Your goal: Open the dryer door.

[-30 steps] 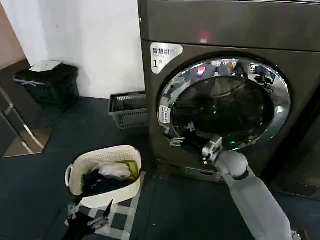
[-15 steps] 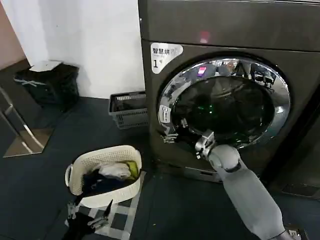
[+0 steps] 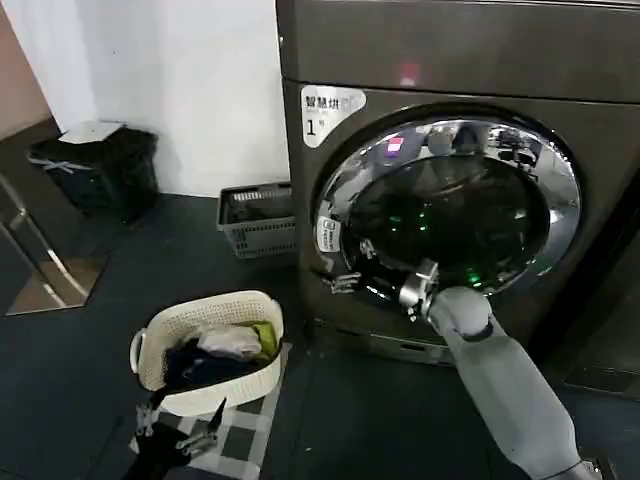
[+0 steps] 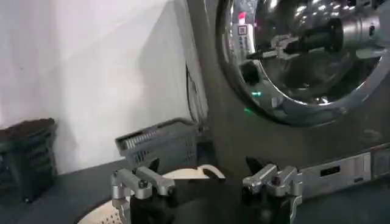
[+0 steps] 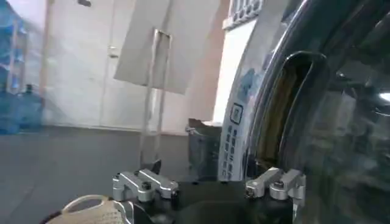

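Note:
The dryer (image 3: 450, 60) is a dark metal machine with a white label printed "1" (image 3: 330, 108). Its dryer door (image 3: 450, 215) has a chrome ring, dark glass and a small white sticker (image 3: 326, 235) on the left rim. My right gripper (image 3: 352, 270) is open at the door's lower-left rim, just below the sticker. In the right wrist view the gripper (image 5: 210, 182) has its fingers spread wide, the sticker (image 5: 234, 143) and a rim recess right in front. My left gripper (image 3: 180, 430) hangs open and low over a checked mat.
A white laundry basket (image 3: 160, 325) with clothes sits on the floor left of the dryer. A grey plastic basket (image 3: 255, 220) stands by the wall, with a black bin (image 3: 95, 170) farther left. A metal stand (image 3: 40, 260) is at the far left edge.
My right gripper moved left along the door's lower rim, then slightly back right. Reflections in the chrome ring have shifted and its left edge sits a little farther left. The left arm is still.

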Robot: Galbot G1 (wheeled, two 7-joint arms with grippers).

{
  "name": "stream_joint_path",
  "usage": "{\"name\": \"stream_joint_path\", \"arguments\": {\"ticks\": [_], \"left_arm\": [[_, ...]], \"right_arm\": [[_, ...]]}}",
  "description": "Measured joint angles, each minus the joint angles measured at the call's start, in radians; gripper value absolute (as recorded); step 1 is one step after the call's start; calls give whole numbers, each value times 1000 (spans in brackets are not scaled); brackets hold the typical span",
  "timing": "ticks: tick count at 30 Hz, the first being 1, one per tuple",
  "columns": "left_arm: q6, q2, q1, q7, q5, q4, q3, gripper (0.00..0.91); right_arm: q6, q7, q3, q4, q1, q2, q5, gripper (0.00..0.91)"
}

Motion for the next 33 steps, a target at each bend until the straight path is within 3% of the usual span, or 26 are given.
{"name": "stream_joint_path", "arguments": {"ticks": [15, 33], "left_arm": [[19, 64, -93, 41, -174, 50, -25, 907], [76, 254, -350, 72, -432, 178, 39, 907]], "right_arm": [[51, -136, 36, 57, -86, -49, 29, 907], [68, -253, 96, 123, -186, -105, 71, 907]]}}
